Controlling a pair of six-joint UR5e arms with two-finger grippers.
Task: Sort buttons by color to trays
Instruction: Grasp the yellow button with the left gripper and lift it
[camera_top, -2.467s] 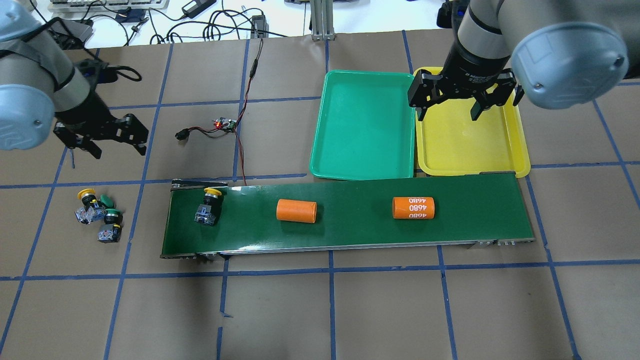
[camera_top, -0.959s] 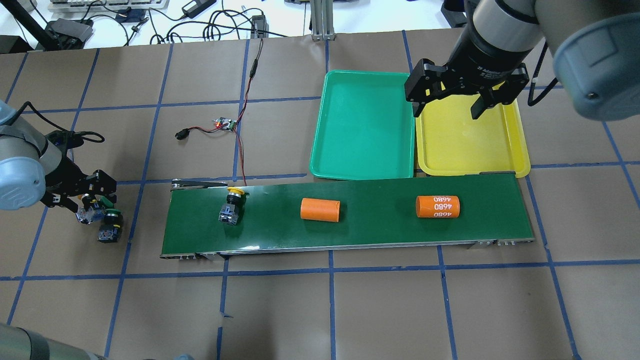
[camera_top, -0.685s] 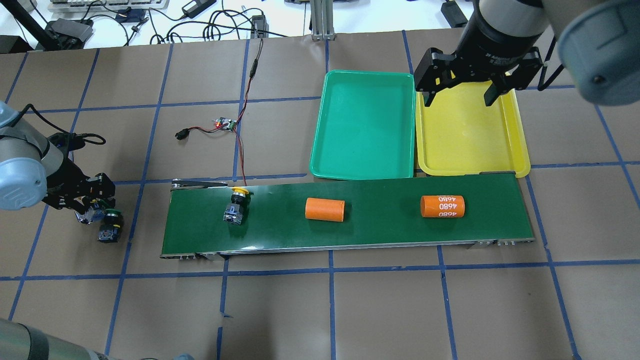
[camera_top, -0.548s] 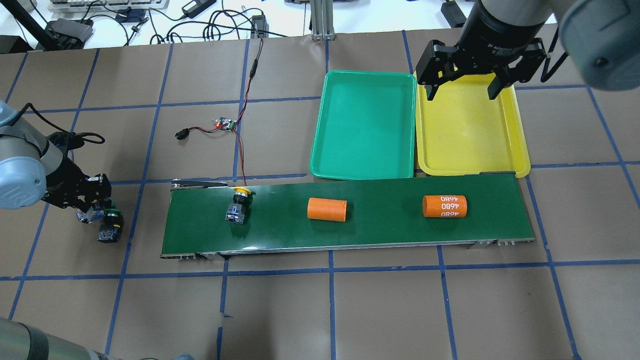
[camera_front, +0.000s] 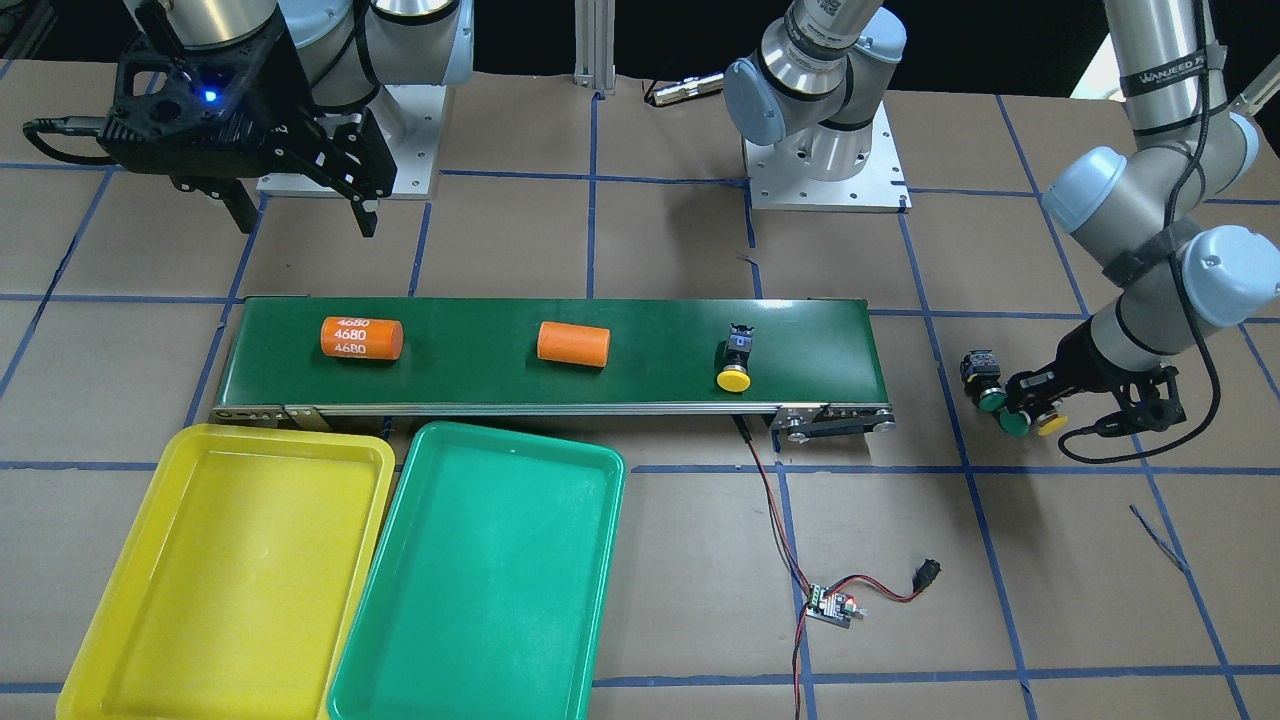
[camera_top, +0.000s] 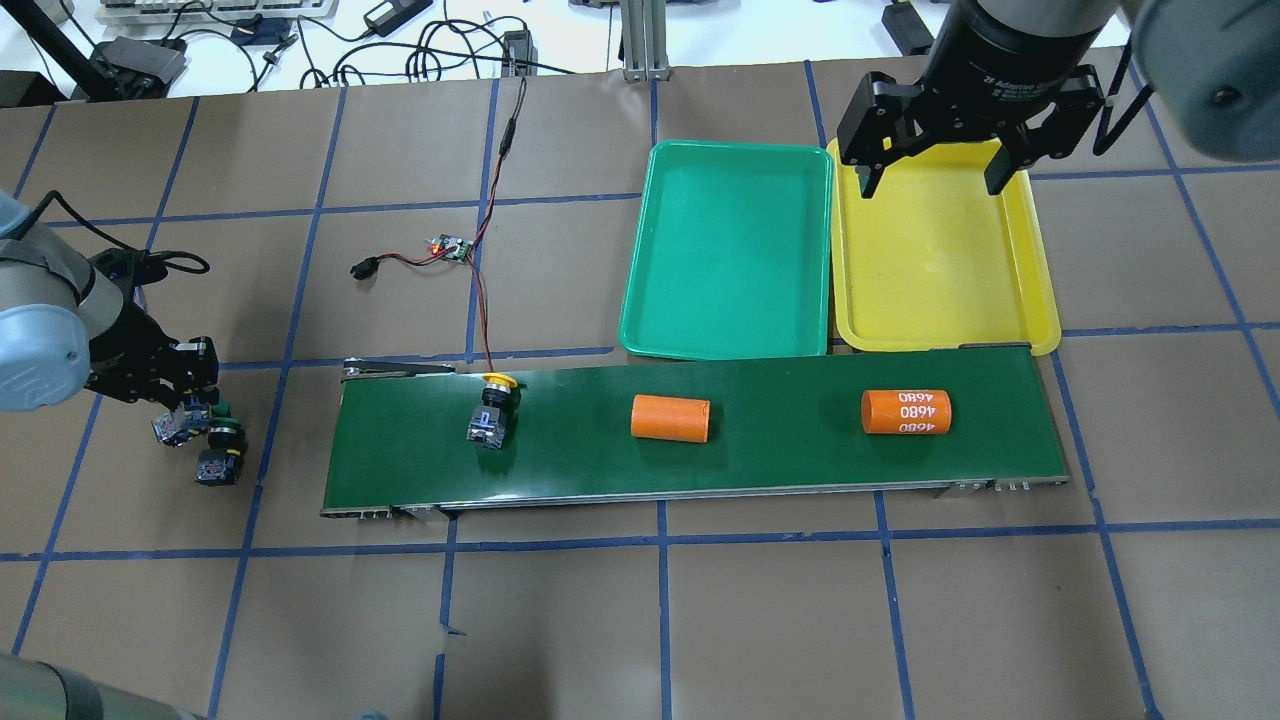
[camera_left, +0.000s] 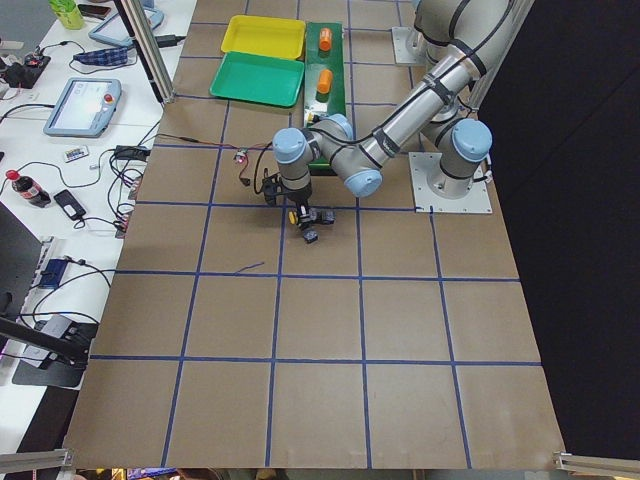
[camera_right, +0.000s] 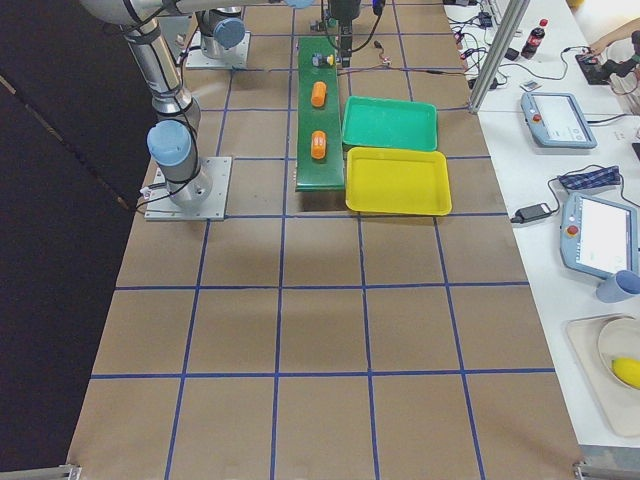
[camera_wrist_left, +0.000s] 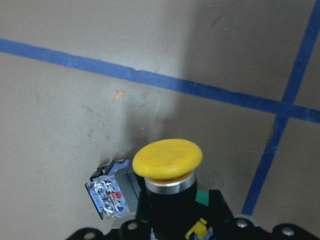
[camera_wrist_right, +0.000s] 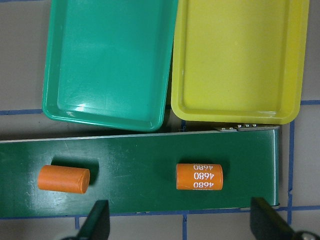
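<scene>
My left gripper (camera_top: 185, 395) is down at the pile of buttons on the table's left and is shut on a yellow-capped button (camera_wrist_left: 167, 160), which shows at the lower middle of the left wrist view. Two green-capped buttons (camera_front: 992, 400) (camera_front: 1015, 425) lie right beside it. Another yellow-capped button (camera_top: 490, 410) rides on its side on the belt. My right gripper (camera_top: 935, 180) hangs open and holds nothing over the far end of the yellow tray (camera_top: 940, 270). The green tray (camera_top: 725, 250) lies next to it; both trays hold nothing.
The dark-green conveyor belt (camera_top: 760, 460) also carries a plain orange cylinder (camera_top: 670, 418) and one marked 4680 (camera_top: 906, 411). A small circuit board (camera_top: 450, 247) with red and black wires lies behind the belt's left end.
The belt has carried the yellow button and both cylinders to the right. My left gripper came down on the pile and closed on a button. My right gripper drew back toward the tray's far end.
</scene>
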